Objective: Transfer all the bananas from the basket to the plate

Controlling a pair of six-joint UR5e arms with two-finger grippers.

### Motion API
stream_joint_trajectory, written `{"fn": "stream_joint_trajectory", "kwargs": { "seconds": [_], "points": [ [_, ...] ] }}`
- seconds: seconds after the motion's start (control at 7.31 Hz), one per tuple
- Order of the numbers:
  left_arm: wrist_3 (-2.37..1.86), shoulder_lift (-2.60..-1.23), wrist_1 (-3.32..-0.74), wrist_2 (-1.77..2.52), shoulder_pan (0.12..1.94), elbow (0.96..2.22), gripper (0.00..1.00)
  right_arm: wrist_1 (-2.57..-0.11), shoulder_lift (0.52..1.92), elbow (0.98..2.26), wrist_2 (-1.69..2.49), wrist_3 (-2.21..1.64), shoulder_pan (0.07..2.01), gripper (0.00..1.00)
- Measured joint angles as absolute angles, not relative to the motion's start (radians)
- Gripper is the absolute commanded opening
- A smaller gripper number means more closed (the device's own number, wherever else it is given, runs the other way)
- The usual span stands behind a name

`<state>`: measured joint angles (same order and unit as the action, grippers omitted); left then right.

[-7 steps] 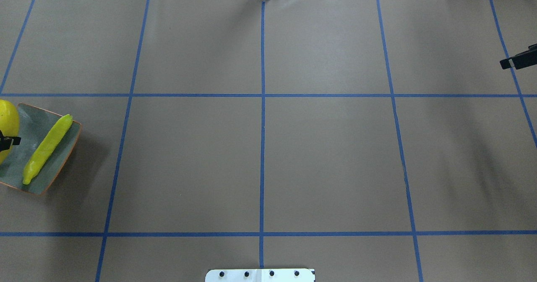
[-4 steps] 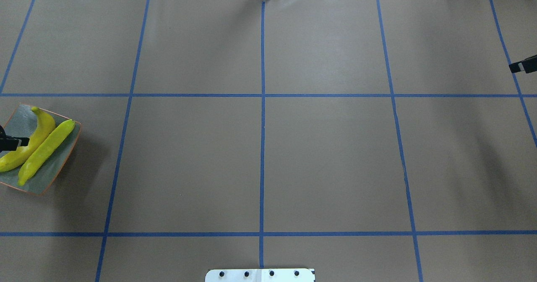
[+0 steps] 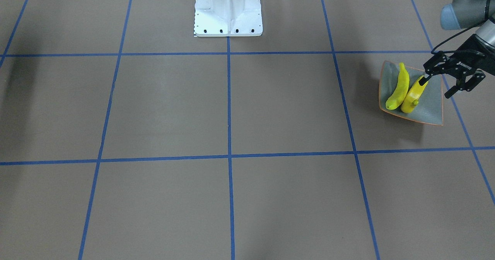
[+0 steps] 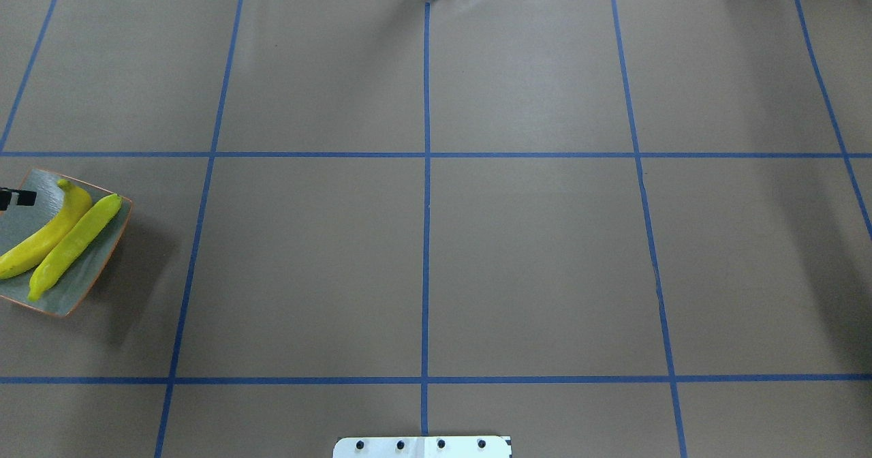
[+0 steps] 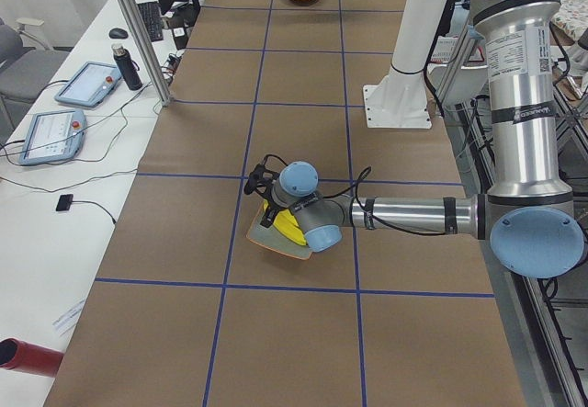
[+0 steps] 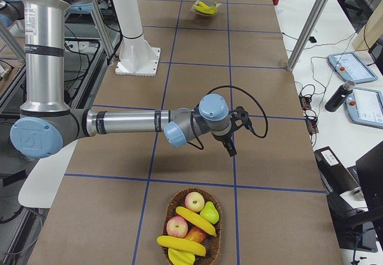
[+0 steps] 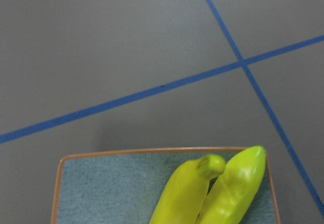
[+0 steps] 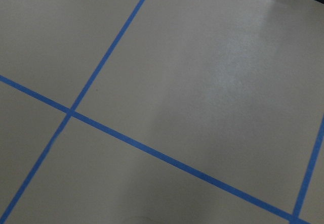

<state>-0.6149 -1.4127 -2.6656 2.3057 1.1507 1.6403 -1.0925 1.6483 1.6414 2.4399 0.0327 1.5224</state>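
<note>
Exterior front-facing view: two bananas [image 3: 398,89] lying side by side along plate [image 3: 431,111], likely so both fit inside rim. Left tool [image 3: 436,88] spread apart, empty, just above. Right tool [image 6: 231,150] near basket [image 6: 191,189]; spread apart. Two more bananas [image 6: 179,243] inside basket.

Square glossy grey-green plate with orange rim [image 4: 80,270]: left part cut by the overhead view's edge, along with the tail of the bright yellow plastic banana [image 4: 48,233]; partly hidden behind the arm's wrist in the left side view. Left gripper [image 3: 437,86]: overhead shows one black fingertip [image 4: 20,197] only. Right gripper [image 6: 231,149]: jaws open. Brown woven basket [image 6: 170,204]: lower rim cut off.
</note>
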Motion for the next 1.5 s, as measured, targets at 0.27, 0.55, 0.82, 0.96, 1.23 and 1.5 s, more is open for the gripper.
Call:
{"fn": "stream_joint_trajectory", "kwargs": {
  "seconds": [0.27,0.55,0.82,0.96,1.23,1.5],
  "points": [
    [-0.615,-1.428,-2.663,2.312,1.159,1.64,1.0,-1.093,1.656,1.474,2.455,0.211,1.634,0.99],
    [-0.616,-1.437,-2.663,2.311,1.159,1.64,1.0,-1.096,1.651,1.327,2.451,0.235,1.715,0.97],
    [-0.617,-1.441,-2.665,2.31,1.16,1.644,1.0,-1.092,1.65,1.247,2.364,0.129,1.74,0.96],
    [-0.616,-1.442,-2.667,2.31,1.16,1.645,1.0,-1.089,1.653,1.238,2.329,0.034,1.743,0.95],
    [-0.615,-1.443,-2.672,2.31,1.16,1.647,1.0,-1.025,1.661,1.233,2.304,-0.167,1.733,0.94],
    [-0.614,-1.443,-2.675,2.31,1.161,1.649,1.0,-0.97,1.666,1.219,2.295,-0.275,1.695,0.93]
  ]
}}
